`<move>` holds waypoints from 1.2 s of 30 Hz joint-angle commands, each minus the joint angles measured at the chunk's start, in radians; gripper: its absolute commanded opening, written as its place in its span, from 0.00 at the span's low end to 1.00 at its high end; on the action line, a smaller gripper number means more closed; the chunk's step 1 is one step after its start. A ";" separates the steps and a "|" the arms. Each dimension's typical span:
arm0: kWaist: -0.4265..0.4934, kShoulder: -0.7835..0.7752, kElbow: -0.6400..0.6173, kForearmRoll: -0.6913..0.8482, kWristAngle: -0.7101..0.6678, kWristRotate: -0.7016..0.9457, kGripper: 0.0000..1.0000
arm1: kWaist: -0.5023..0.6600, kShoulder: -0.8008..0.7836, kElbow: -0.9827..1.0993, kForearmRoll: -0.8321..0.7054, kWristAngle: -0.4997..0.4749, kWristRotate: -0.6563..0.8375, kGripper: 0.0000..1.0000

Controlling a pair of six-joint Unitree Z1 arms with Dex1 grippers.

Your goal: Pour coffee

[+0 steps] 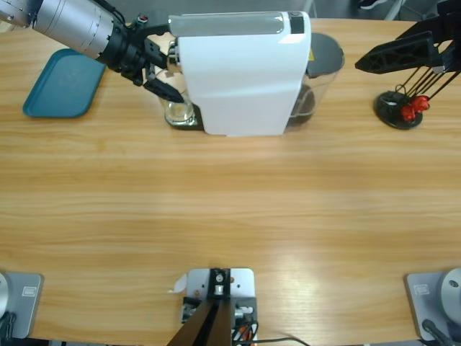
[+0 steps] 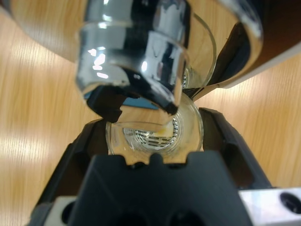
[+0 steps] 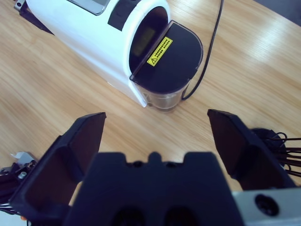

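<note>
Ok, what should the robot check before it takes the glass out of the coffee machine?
1. Left gripper jaws on either side of the glass: ok.
2. Jaws closed firmly on the glass: cannot tell.
3. Glass sitting on the grille under the spout: ok.
4. Coffee in the glass: none.
5. Right gripper open and away from the coffee machine: ok.
6. Blue tray beside the machine free for landing: ok.

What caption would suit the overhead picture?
Left gripper reaches a glass tumbler under the white coffee machine; a teal tray lies nearby.
</note>
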 commanded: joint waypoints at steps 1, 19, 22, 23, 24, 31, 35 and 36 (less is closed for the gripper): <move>0.013 0.054 0.020 -0.013 0.012 -0.004 0.99 | -0.010 -0.009 0.013 0.014 -0.004 -0.014 1.00; 0.080 -0.091 0.091 -0.011 -0.062 -0.040 0.99 | -0.010 -0.025 0.012 0.023 0.011 -0.011 1.00; 0.081 -0.131 0.129 -0.009 -0.088 -0.059 0.99 | -0.009 -0.023 0.011 0.024 0.018 -0.011 1.00; 0.081 -0.145 0.143 -0.009 -0.098 -0.062 0.99 | -0.010 -0.022 0.010 0.023 0.021 -0.009 1.00; 0.081 -0.156 0.154 -0.009 -0.107 -0.066 0.99 | -0.008 -0.022 0.008 0.023 0.022 -0.009 1.00; 0.099 -0.282 0.224 0.051 -0.015 -0.115 0.99 | -0.004 -0.016 -0.047 0.046 -0.027 0.004 1.00; 0.095 -0.377 0.237 0.108 0.027 -0.302 0.99 | -0.004 0.035 -0.178 0.075 -0.113 0.058 0.74; 0.082 -0.412 0.243 0.128 0.050 -0.372 0.99 | -0.004 0.062 -0.244 0.122 -0.104 0.093 0.62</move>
